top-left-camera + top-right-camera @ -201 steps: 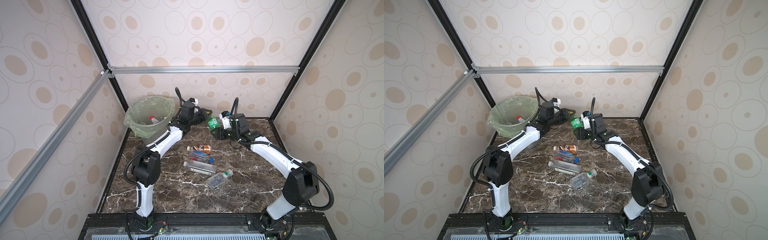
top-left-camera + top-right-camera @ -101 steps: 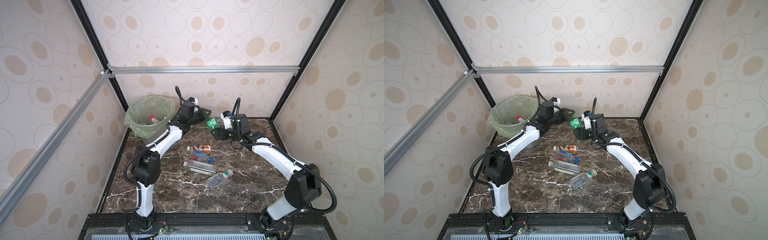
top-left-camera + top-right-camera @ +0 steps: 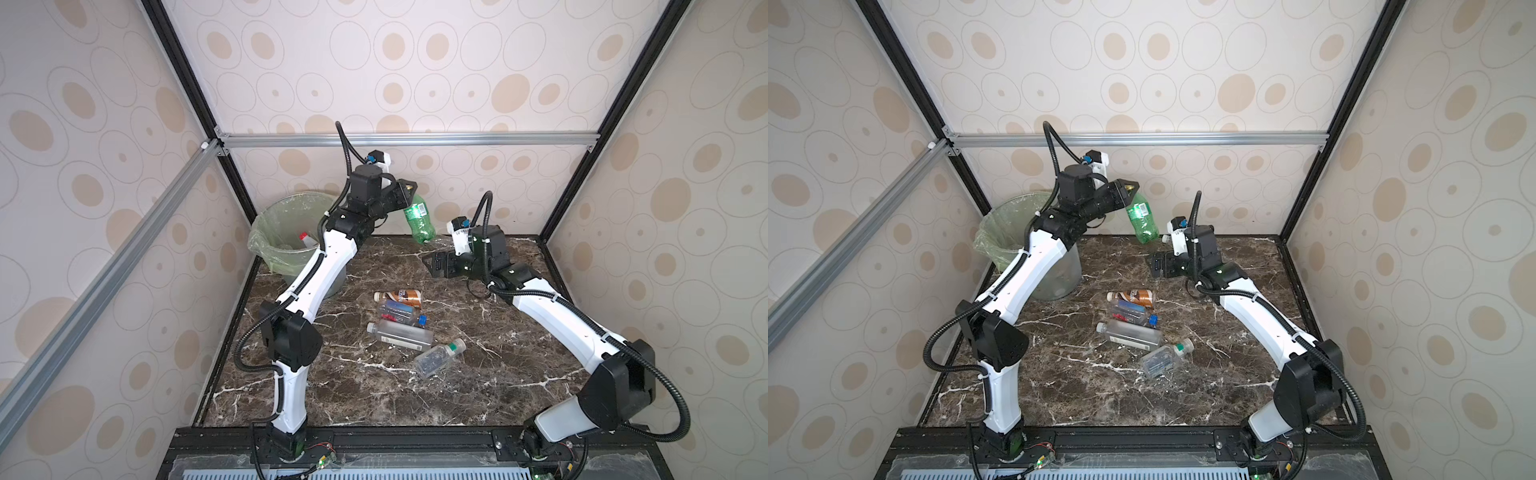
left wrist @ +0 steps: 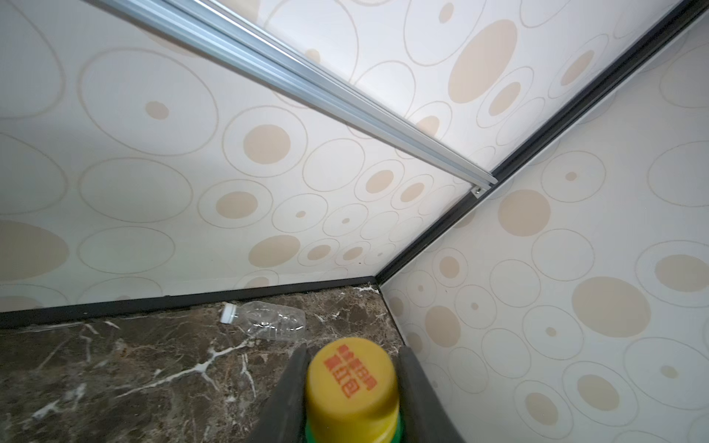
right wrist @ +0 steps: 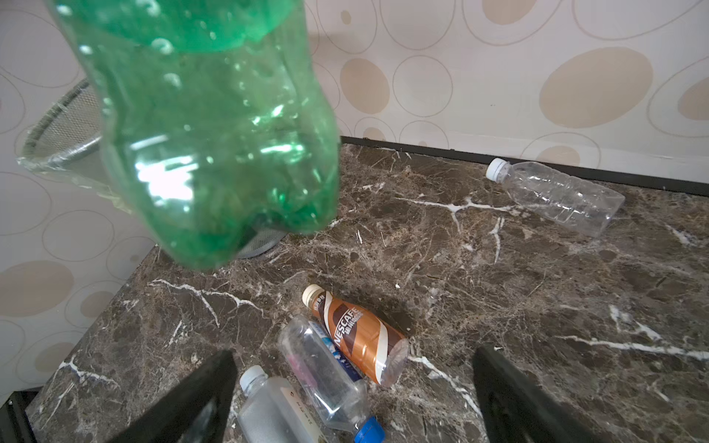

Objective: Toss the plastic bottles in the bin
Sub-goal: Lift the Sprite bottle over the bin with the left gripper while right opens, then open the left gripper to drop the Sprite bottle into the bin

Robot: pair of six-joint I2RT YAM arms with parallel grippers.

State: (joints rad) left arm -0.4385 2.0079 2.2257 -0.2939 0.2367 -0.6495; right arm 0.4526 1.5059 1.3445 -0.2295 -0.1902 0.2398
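The green translucent plastic bottle [image 3: 419,220] hangs tilted in the air over the back of the table, cap uppermost. It has a waisted, dimpled body, a yellow cap and a green label with a white barcode patch. The left hand [image 3: 409,189] is clamped on its neck just under the cap; in the left wrist view one dark finger shows on each side of the cap. The right hand [image 3: 432,262] sits just below and beside the bottle's base, its fingers wide apart and holding nothing.

The round grey-green bin [image 3: 259,239], lined with a crinkly light green bag, stands in the back left corner, hard against the walls. The left forearm crosses in front of it, and a red-capped bottle [image 3: 305,239] lies inside. The green bottle is to the right of the rim, not over it.

The dark brown marble table [image 3: 374,395] is walled on three sides, with open marble between the bottles and the front rail. At mid-table lie a brown-labelled bottle [image 5: 358,337] reading "NESCAFE", a clear blue-capped bottle [image 5: 326,376], a square frosted bottle [image 3: 401,334] and a clear green-capped bottle [image 3: 438,357]. A clear white-capped bottle [image 5: 556,195] lies along the back wall. The yellow cap carries red Chinese characters.
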